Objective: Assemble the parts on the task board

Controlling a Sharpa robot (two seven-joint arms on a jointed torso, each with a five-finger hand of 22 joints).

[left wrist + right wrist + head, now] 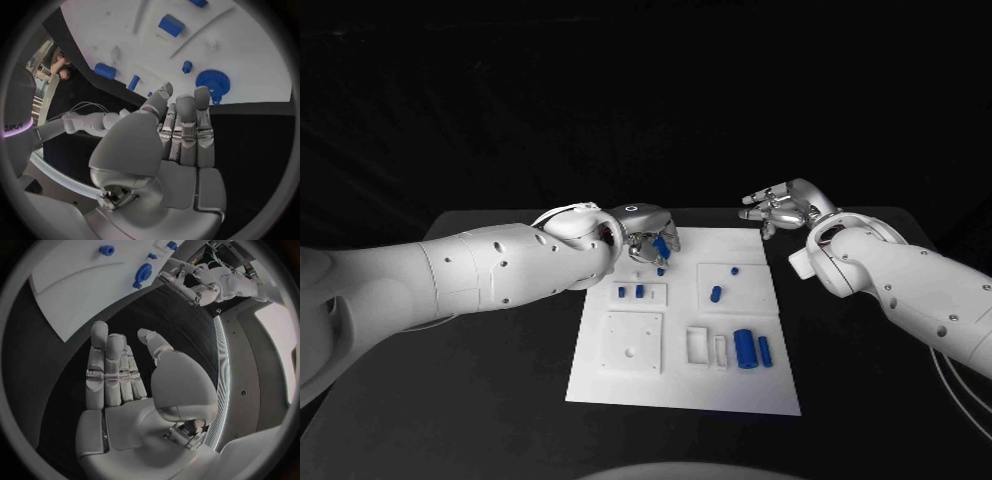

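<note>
The black counter [473,370] carries the white task board [689,390], with blue parts lying across it. The left hand [643,232] hovers over the board's far left corner, fingers slightly bent, holding nothing. A blue gear [212,83] lies just beyond its fingertips. The right hand [783,208] waits off the board's far right corner, empty, fingers loosely apart, so the left is nearer.

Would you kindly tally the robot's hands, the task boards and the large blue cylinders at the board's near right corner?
Hands: 2 (left hand, right hand)
Task board: 1
Large blue cylinders: 1
Total: 4
</note>
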